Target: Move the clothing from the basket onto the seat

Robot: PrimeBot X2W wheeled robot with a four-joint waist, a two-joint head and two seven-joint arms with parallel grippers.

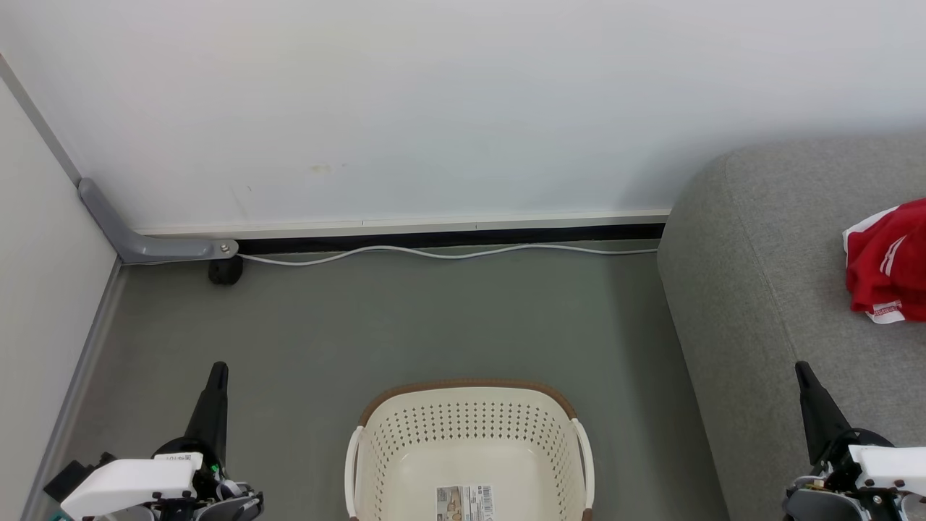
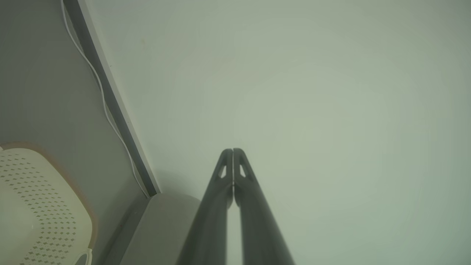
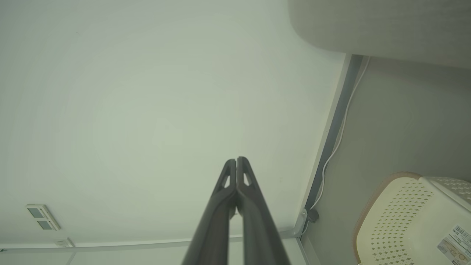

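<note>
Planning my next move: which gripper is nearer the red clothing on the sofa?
Right. The right gripper, shut, is by the sofa, below and left of the red clothing in the head view. The left gripper, shut, is beyond the basket.

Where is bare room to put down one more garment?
Grey woven-fabric sofa: bare from its rounded left edge to the red white-striped clothing, crowded there. Grey floor between cream perforated basket and white cable: free.
</note>
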